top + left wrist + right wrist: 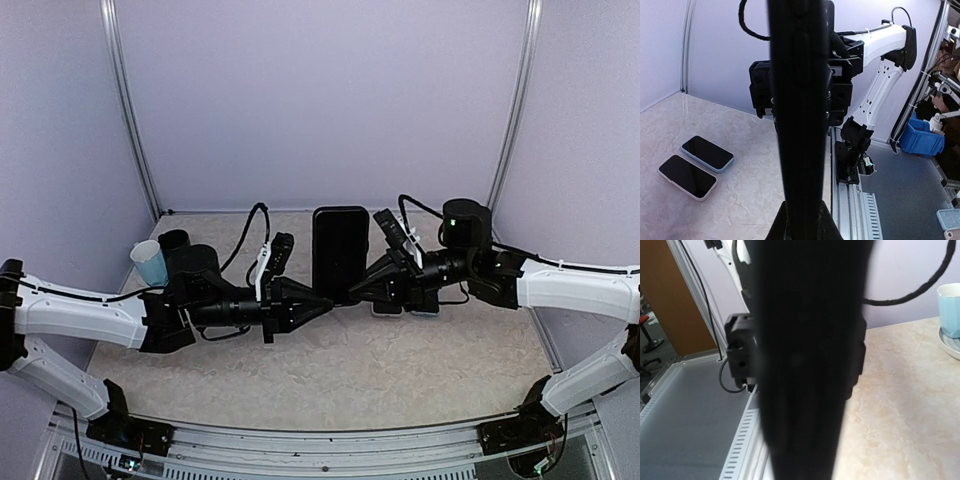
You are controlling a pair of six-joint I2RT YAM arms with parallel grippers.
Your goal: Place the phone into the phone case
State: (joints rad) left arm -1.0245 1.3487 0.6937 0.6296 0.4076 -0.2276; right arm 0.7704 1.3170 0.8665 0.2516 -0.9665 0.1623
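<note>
Phone point(340, 245) stands upright above the table point(400, 370); your right gripper pinches its lower side; your left gripper point(325, 303) is opening at its lower edge.

Much of the hardware was black: the left gripper point(322, 302), the right gripper point(360, 290) and the phone point(340, 250) between them, glossy black all over. The left arm point(80, 315) and right arm point(570, 285) were white with black joints. The table point(330, 390) was beige with a faint marbled pattern, and the walls point(320, 100) were pale lilac. Under the right gripper were two dark-screened handsets, a blue-cased handset point(707, 153) and an off-white-cased handset point(688, 177). Behind the left gripper were a pale blue cup point(150, 263) and a black cup point(176, 240).
</note>
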